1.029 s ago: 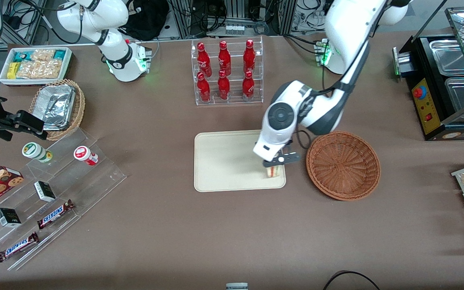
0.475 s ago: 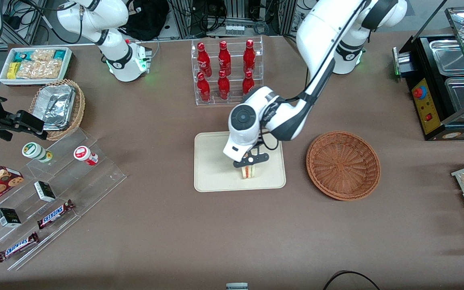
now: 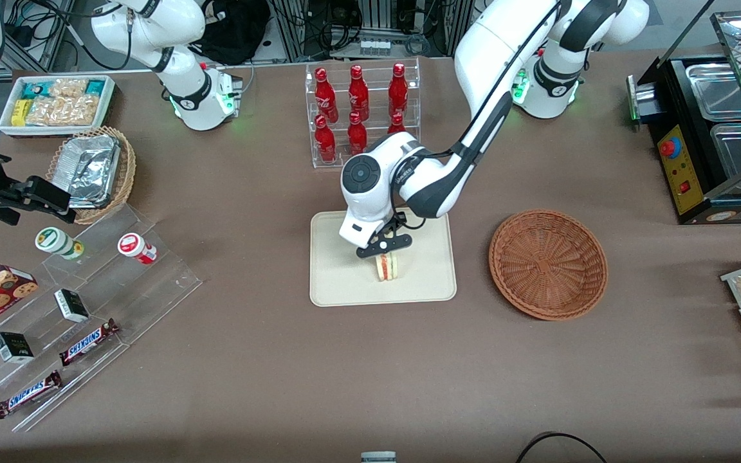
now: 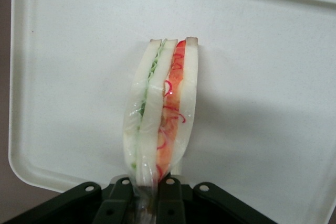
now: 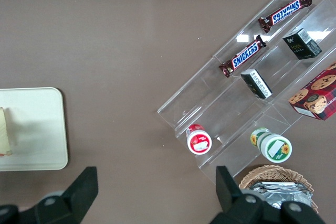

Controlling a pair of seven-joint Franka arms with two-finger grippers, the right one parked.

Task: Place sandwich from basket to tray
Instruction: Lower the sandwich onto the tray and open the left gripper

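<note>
My left gripper point(image 3: 383, 249) hangs over the cream tray point(image 3: 338, 283), shut on the sandwich point(image 3: 387, 266). The sandwich is a wrapped wedge of pale bread with red, orange and green layers, held upright just above or on the tray's middle. In the left wrist view the black fingers point(image 4: 121, 199) pinch the sandwich point(image 4: 160, 114) by its wrapper end, with the tray point(image 4: 262, 77) spread beneath it. The reddish-brown wicker basket point(image 3: 547, 263) stands beside the tray toward the working arm's end, with nothing in it. The right wrist view catches the tray point(image 5: 42, 129) and a sliver of the sandwich point(image 5: 4, 129).
A clear rack of red bottles point(image 3: 361, 112) stands farther from the front camera than the tray. Toward the parked arm's end are an acrylic step shelf point(image 3: 87, 308) with snack bars and cups, a tan basket of foil containers point(image 3: 91, 170) and a white snack bin point(image 3: 55, 103). A black food warmer point(image 3: 711, 128) stands toward the working arm's end.
The left gripper carried the sandwich from the tray's edge nearest the basket to over the tray's middle. The basket stayed put.
</note>
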